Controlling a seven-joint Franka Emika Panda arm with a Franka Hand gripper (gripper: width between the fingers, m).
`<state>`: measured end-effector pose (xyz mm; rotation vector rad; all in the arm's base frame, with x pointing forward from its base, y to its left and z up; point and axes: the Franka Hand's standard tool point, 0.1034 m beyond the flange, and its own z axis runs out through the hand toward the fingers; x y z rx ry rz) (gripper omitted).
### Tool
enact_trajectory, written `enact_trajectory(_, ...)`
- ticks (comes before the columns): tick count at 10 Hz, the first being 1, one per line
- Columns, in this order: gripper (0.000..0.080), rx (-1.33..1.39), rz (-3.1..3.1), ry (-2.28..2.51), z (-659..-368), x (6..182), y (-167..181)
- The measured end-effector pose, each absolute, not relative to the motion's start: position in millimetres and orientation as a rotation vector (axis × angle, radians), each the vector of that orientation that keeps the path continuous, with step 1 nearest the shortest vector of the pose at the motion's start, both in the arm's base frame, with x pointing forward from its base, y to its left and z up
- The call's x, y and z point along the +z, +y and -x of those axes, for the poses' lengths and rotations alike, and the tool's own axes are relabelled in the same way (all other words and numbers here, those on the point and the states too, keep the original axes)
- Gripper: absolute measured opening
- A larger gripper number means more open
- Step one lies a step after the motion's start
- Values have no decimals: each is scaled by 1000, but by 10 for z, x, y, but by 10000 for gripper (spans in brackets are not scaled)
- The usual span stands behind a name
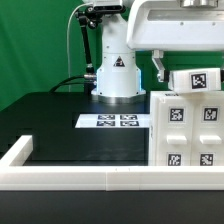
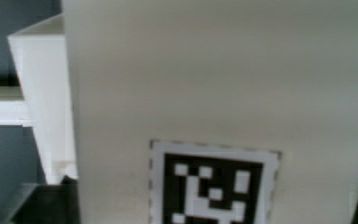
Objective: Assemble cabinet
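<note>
The white cabinet body (image 1: 188, 130), a big box with several black-and-white tags on its face, stands at the exterior view's right, against the front rail. My gripper (image 1: 190, 76) is directly above it, closing on a smaller white block (image 1: 197, 80) that carries one tag. The block sits at the box's top edge; I cannot tell whether they touch. One dark finger (image 1: 158, 68) shows beside the block. In the wrist view the block (image 2: 194, 90) fills the frame with its tag (image 2: 215, 185) low down, and my gripper (image 2: 197, 214) straddles it, a dark finger (image 2: 23, 206) at the corner.
The marker board (image 1: 117, 121) lies flat on the black table (image 1: 60, 120) in front of the robot base (image 1: 116, 75). A long white rail (image 1: 70, 178) edges the table's front and left side. A green backdrop stands behind.
</note>
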<state>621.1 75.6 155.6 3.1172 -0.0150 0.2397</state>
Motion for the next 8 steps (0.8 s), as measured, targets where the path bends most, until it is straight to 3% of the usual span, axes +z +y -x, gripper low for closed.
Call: enact_trajectory(8,573,234,-3129,-232,-6226,1558,780)
